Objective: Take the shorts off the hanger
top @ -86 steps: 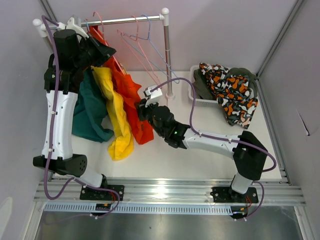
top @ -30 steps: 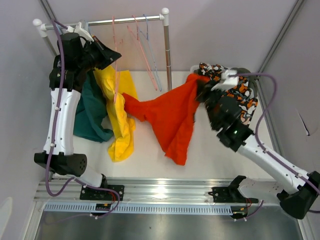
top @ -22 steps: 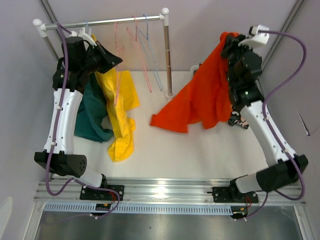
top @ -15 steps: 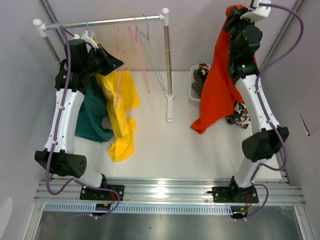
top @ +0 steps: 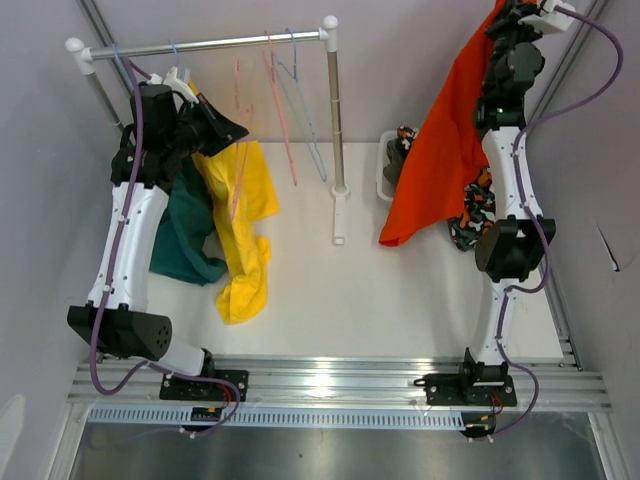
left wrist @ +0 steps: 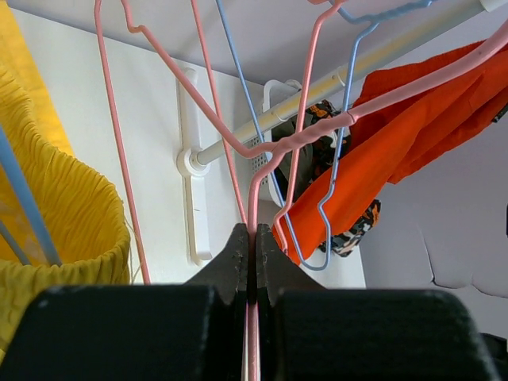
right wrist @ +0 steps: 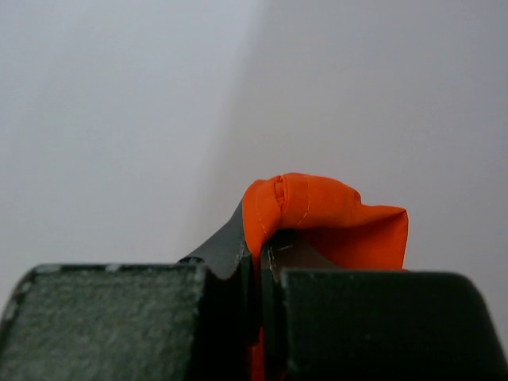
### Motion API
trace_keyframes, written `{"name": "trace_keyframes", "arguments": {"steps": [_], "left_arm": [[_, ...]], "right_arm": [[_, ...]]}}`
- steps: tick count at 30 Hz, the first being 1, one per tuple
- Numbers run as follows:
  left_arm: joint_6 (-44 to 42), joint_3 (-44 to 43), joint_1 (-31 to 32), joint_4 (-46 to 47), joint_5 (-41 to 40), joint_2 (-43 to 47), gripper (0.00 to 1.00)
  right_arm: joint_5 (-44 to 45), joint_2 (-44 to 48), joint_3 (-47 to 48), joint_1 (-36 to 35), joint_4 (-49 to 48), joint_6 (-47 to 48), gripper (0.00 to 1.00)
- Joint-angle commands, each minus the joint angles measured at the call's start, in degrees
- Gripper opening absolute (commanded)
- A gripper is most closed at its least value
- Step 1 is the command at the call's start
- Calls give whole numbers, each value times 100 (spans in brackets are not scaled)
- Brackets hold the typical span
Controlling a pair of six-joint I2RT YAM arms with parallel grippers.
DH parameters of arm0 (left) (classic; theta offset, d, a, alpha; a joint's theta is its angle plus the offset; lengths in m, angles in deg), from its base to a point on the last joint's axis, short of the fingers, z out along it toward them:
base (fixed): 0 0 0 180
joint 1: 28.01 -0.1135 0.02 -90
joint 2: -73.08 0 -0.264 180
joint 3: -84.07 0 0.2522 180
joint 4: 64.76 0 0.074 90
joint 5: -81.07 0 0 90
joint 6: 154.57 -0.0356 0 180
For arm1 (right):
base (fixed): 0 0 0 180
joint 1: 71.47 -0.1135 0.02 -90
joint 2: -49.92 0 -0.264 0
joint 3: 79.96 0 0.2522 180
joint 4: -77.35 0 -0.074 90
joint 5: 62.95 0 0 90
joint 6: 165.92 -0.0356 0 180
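Observation:
My right gripper point(top: 503, 10) is raised high at the back right and shut on the red-orange shorts point(top: 443, 155), which hang free above the white basket point(top: 384, 182); the cloth folds over the fingertips in the right wrist view point(right wrist: 305, 210). The orange-black-white patterned shorts point(top: 474, 205) lie in the basket, mostly hidden, with dark olive cloth point(top: 396, 160) beside them. My left gripper point(top: 232, 128) is shut on a pink hanger point(left wrist: 252, 210) on the rail point(top: 220, 43). The yellow shorts point(top: 240, 215) and teal shorts point(top: 182, 225) hang at the left.
Empty pink and blue hangers point(top: 290, 110) dangle from the rail. The rail's right post point(top: 335, 110) stands on a white foot point(top: 340, 215) mid-table. Grey walls close in on both sides.
My right gripper pulled the red-orange shorts off the hanger, swung them right across the table and lifted them high above the basket. The left gripper stayed on the pink hanger.

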Motion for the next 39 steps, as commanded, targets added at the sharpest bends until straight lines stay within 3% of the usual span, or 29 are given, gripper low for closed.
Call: {"name": "trace_keyframes", "arguments": {"steps": [1, 5, 6, 7, 8, 9, 10, 15, 19, 27, 31, 37, 39], "left_arm": [[-85, -34, -23, 280, 61, 196, 0], [2, -60, -14, 359, 105, 108, 0], [3, -103, -14, 350, 105, 99, 0], [3, -147, -5, 333, 96, 64, 0], [3, -270, -5, 315, 70, 20, 0], [-6, -332, 3, 280, 52, -15, 0], [-6, -393, 12, 245, 52, -59, 0], [20, -1078, 47, 61, 43, -489, 0], [152, -1728, 65, -36, 96, -780, 0], [407, -2766, 83, -28, -44, -1570, 0], [565, -2601, 91, 25, 25, -1887, 0], [530, -1854, 197, 262, -212, -1536, 0], [495, -1765, 223, 245, -212, -1370, 5]], "right_arm": [[-122, 582, -913, 44, -1155, -23, 0], [-262, 1118, -3093, 53, -1656, -258, 0], [-306, 1249, -3915, 53, -1683, -382, 14], [-385, 1512, -4298, 53, -1692, -548, 36], [-455, 1636, -4650, 53, -1649, -872, 63], [-421, 1768, -5219, 53, -1570, -1049, 96], [-386, 2004, -5485, 53, -1517, -1242, 99], [-334, 3041, -7181, -70, -1859, -2007, 99], [-395, 4052, -8666, -290, -2106, -2106, 99], [-395, 6081, -10233, -747, -1517, -2352, 99], [-149, 6980, -10743, -1177, -1052, -2220, 99], [-192, 7736, -10937, -1494, -418, -1983, 99], [-175, 7825, -10929, -1564, -270, -1921, 99]]}}
